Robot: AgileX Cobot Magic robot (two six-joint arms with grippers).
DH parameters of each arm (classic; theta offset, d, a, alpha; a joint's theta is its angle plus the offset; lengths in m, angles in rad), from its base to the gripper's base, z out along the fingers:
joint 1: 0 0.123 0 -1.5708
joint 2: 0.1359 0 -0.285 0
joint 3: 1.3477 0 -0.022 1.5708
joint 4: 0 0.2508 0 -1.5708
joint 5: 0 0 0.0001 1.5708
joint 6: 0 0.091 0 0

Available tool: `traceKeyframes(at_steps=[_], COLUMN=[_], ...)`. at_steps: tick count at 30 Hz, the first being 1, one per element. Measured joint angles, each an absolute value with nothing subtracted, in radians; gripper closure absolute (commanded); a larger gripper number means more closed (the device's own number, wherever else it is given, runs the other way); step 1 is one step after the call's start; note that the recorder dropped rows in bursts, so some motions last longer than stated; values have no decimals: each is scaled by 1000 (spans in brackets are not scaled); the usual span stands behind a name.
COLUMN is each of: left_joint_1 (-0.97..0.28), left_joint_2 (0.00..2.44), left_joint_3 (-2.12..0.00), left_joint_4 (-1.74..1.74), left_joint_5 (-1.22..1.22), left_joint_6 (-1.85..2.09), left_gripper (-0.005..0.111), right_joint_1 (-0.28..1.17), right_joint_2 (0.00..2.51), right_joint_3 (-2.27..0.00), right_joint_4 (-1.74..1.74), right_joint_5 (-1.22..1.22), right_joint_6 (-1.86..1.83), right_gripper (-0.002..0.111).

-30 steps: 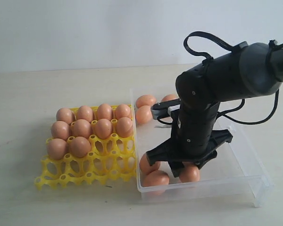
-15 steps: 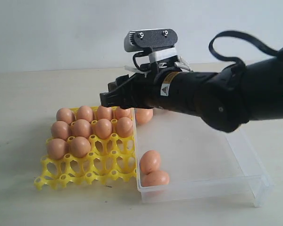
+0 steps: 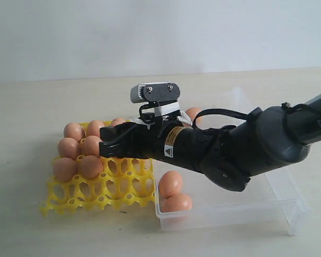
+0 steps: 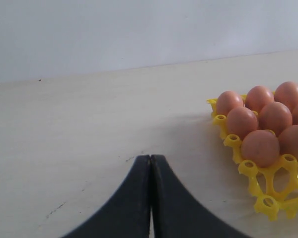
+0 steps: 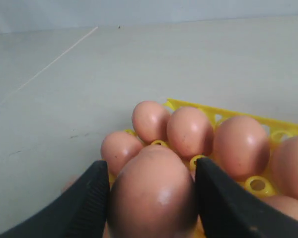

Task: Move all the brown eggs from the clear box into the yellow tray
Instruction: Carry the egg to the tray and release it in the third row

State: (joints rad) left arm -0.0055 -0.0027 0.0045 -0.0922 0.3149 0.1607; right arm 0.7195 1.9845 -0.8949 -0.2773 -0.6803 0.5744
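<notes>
Pale tabletop (image 3: 32, 101) under a white wall (image 3: 150, 32): the right arm (image 3: 246, 152) stretches over the clear box (image 3: 281, 211) to the yellow tray (image 3: 120, 193), one egg (image 5: 151, 198) in its grip.
In the outside view the arm's black bulk hides several tray cups on the side by the box, and part of the box too. Seven brown eggs (image 3: 91, 145) show on the tray. Three more lie in the box, two at its near left corner and one behind the arm. The right wrist view shows the right gripper (image 5: 151, 171), fingers clamped either side of that egg above filled cups. The left wrist view alone shows the left gripper (image 4: 150, 166), fingers pressed together over bare table near the tray's corner.
</notes>
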Motion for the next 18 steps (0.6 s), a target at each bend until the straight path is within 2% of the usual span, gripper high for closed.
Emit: traceKeyframes(at_steps=[7,9,11,18], left_joint_1=[-5,-5,-5,-5], left_joint_2=[-3,-3,-3,-3], left_joint_3=[5,5,5,5], left_joint_4=[-92,-92,-92,-92], left_joint_5=[315,315,315,315], left_joint_6=[161,161,161,161], left_gripper=[107,107,107,107], right_joint_1=[719,719,719,719], right_joint_2=[2025,2031,2036,2041], right_joint_3=[-895,-895,-895,-895], right_joint_4=[-343,-346,-347,-353], right_joint_5=[-694,-695,-695,-695], right_joint_6=[650,654,656,656], right_gripper=[108,103,94,52])
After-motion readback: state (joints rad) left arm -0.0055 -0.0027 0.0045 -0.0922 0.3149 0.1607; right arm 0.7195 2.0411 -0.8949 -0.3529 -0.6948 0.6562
